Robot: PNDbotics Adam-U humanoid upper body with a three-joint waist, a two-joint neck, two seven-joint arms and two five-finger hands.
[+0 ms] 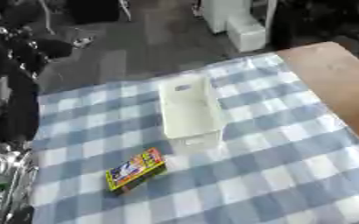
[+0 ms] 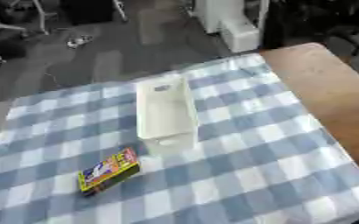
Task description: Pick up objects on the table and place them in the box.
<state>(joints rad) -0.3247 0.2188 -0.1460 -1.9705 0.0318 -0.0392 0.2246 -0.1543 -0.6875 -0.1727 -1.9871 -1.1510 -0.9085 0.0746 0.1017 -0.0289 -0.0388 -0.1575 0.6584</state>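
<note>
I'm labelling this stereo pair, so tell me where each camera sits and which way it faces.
Left eye view: head camera, angled down at the checked tablecloth; a dark arm part shows at the left edge, no hand.
Right eye view: beside it, same downward aim; almost none of the robot shows.
Both share the white box, the colourful packet near it, and bare wooden table at right.

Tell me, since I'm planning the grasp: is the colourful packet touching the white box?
Apart. The left eye view shows checked tablecloth between the packet and the white box.
</note>
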